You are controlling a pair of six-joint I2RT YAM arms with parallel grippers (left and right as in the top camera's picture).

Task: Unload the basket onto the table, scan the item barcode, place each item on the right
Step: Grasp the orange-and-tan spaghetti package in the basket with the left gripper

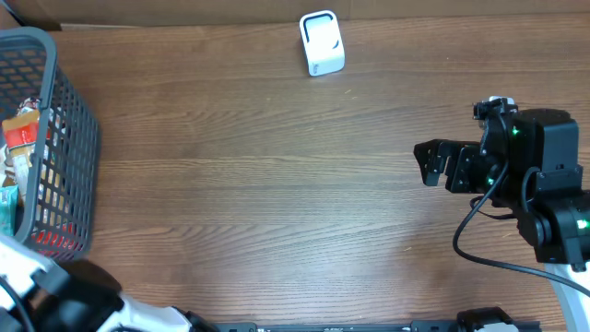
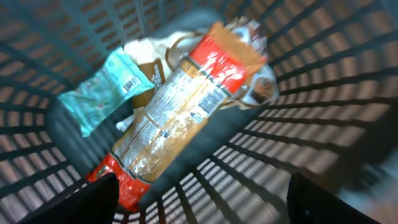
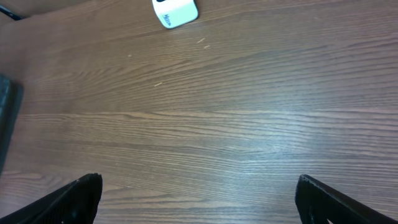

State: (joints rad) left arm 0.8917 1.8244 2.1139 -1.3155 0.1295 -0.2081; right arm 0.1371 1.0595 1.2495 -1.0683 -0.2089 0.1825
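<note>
Two arms in matte black, with white links.

On the right arm point(image 1: 544, 175): boxy black housings stacked in blocks, dotted with small green lights point(image 1: 513, 132), capped at the far side by a small pale fitting. Trails a thin black cable point(image 1: 472, 238) that loops out beneath the housings, then runs on towards a smooth white link point(image 1: 567, 290) at the lower end. On the left arm point(image 1: 55, 295): a rounded white shell beside a bulky black joint, both blurred by closeness to the overhead camera. From each wrist camera: plain black jaws, flat and wedge-shaped, too dark to show screws or lettering.
</note>
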